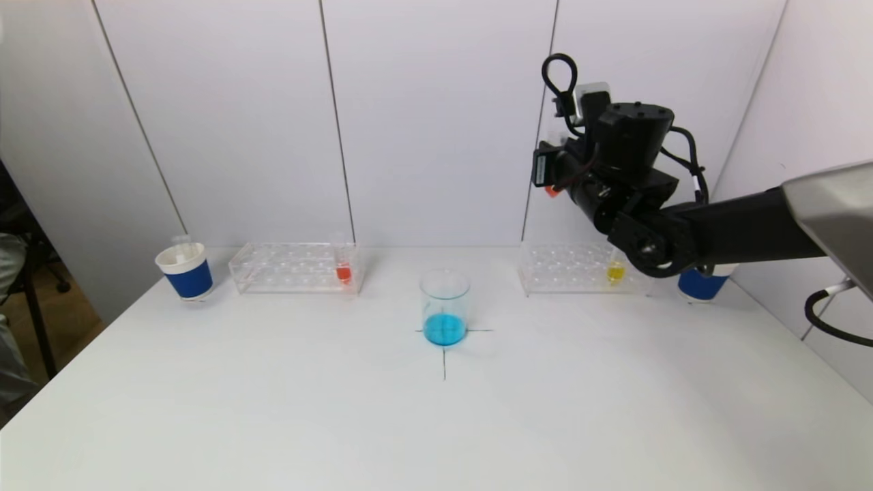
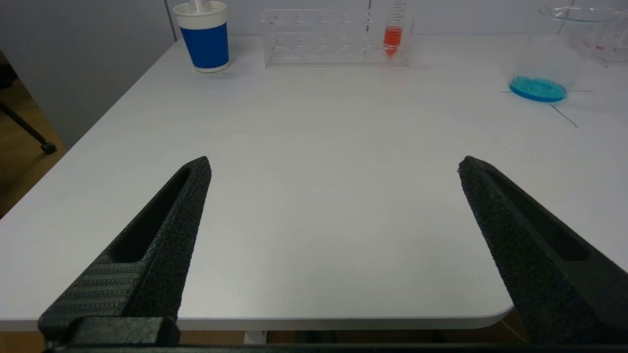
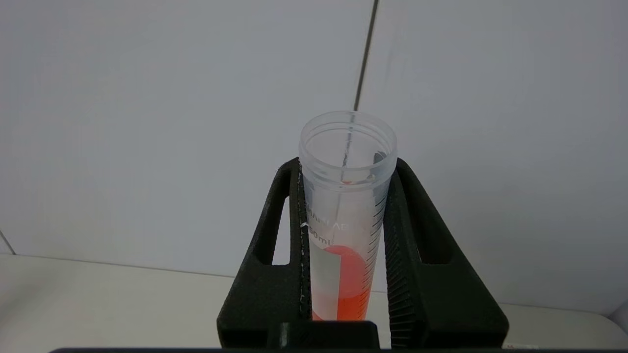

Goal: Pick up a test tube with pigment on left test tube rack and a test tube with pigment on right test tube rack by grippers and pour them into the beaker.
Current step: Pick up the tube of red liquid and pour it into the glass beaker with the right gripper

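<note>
My right gripper (image 3: 347,164) is shut on a clear test tube (image 3: 343,235) holding orange-red pigment, its open mouth beyond the fingertips. In the head view this gripper (image 1: 549,179) is raised high above the right test tube rack (image 1: 573,269), where a tube with yellow pigment (image 1: 615,273) stands. The beaker (image 1: 445,307), with blue liquid at its bottom, stands mid-table on a cross mark. The left test tube rack (image 1: 293,267) holds a tube with red pigment (image 1: 343,271). My left gripper (image 2: 334,162) is open and empty over the table's near left edge, far from that rack (image 2: 333,39).
A blue-and-white paper cup (image 1: 185,271) stands left of the left rack, and another blue cup (image 1: 701,283) is partly hidden behind my right arm. A white wall runs close behind the racks. The table edge (image 2: 343,321) lies just under my left gripper.
</note>
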`<control>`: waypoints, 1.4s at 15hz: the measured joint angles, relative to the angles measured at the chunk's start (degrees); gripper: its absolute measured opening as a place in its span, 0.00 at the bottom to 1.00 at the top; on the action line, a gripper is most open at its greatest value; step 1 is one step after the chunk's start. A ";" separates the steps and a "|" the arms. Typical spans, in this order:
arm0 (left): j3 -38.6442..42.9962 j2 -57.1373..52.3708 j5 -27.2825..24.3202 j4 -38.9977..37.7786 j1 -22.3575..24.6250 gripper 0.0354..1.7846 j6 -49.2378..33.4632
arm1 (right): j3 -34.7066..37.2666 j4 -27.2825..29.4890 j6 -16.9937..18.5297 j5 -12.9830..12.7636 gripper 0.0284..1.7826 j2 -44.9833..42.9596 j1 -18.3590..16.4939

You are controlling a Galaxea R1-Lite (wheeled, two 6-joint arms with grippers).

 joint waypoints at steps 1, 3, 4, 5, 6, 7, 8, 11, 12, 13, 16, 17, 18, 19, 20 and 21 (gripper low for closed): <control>0.00 0.00 0.02 0.00 0.00 0.99 0.02 | -2.05 3.00 -0.16 0.77 0.26 -0.24 0.45; 0.00 0.00 0.00 0.02 0.00 0.99 0.00 | -4.94 8.59 -0.38 4.74 0.26 -0.85 1.55; 0.00 0.00 0.00 0.00 0.00 0.99 0.00 | -5.71 10.93 -0.77 7.42 0.26 -1.23 2.01; 0.00 0.00 0.00 0.02 0.00 0.99 -0.04 | -6.34 13.39 -1.60 10.31 0.26 -1.62 2.38; 0.00 0.00 0.00 0.00 0.00 0.99 -0.02 | -7.12 15.90 -2.95 12.93 0.26 -2.06 2.90; 0.00 0.00 0.00 0.00 0.00 0.99 -0.02 | -8.03 18.32 -4.16 14.75 0.26 -2.40 3.34; 0.00 0.00 0.00 0.02 0.00 0.99 -0.02 | -9.18 21.09 -5.25 16.98 0.26 -2.67 3.67; 0.00 0.00 0.00 0.02 0.00 0.99 0.00 | -12.30 25.91 -7.91 26.17 0.26 -2.89 4.04; 0.00 0.00 0.00 0.00 0.00 0.99 -0.04 | -13.31 27.06 -9.45 28.79 0.26 -2.73 4.11; 0.00 0.00 0.02 0.02 0.00 0.99 -0.02 | -14.07 28.09 -11.00 31.06 0.26 -2.50 4.14; 0.00 0.00 0.00 0.00 0.00 0.99 0.00 | -15.12 28.47 -14.82 39.70 0.26 -1.29 3.56; 0.00 0.00 0.00 0.00 0.00 0.99 -0.02 | -15.30 28.50 -17.27 42.72 0.26 -0.55 3.21; 0.00 0.00 0.02 0.02 0.00 0.99 -0.02 | -15.60 28.47 -20.31 45.03 0.26 0.30 2.73; 0.00 0.00 0.00 0.00 0.00 0.99 -0.02 | -15.99 28.48 -23.76 47.29 0.26 1.27 2.12; 0.00 0.00 0.00 0.02 0.00 0.99 -0.02 | -16.41 28.44 -27.22 49.80 0.26 2.43 1.49; 0.00 0.00 0.00 0.02 0.00 0.99 -0.02 | -16.82 28.39 -29.66 51.90 0.26 3.43 1.02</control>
